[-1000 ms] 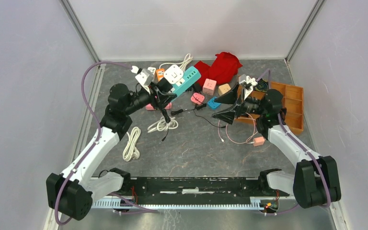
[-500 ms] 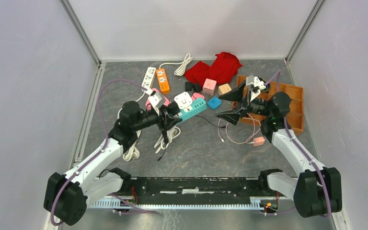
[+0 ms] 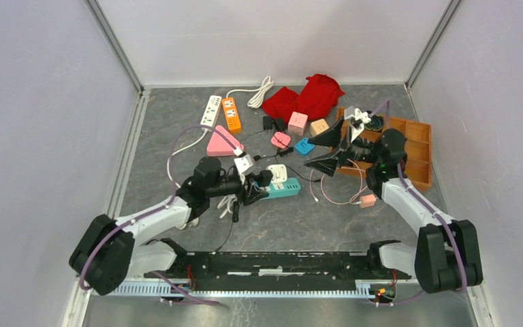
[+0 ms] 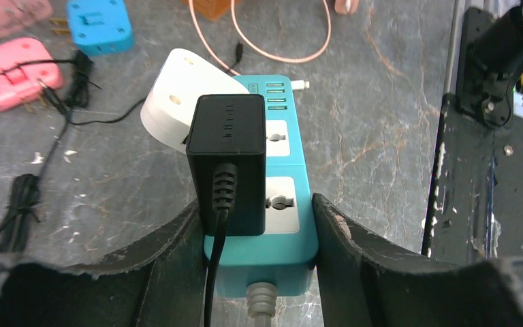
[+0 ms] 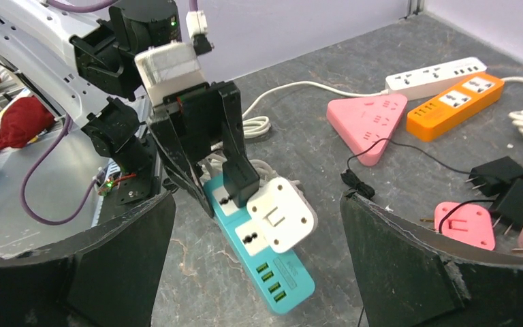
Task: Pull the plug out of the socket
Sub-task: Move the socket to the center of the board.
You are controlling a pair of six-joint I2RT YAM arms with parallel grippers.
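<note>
At the frame's centre, the left end effector (image 4: 259,208) presses its two dark fingers (image 4: 170,252) against either side of a teal power strip (image 4: 287,238). A black plug (image 4: 226,160) sits in the strip, its cord trailing to the bottom edge. A white adapter (image 4: 173,95) is seated just beyond it. Pink adapters (image 4: 13,65) and a blue adapter (image 4: 99,24) lie on the grey bench (image 4: 381,136) at upper left.

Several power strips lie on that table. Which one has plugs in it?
The teal strip, held between the left arm's fingers: a black adapter and a white adapter are plugged into it. The white strip, orange strip and pink strip carry none.
</note>
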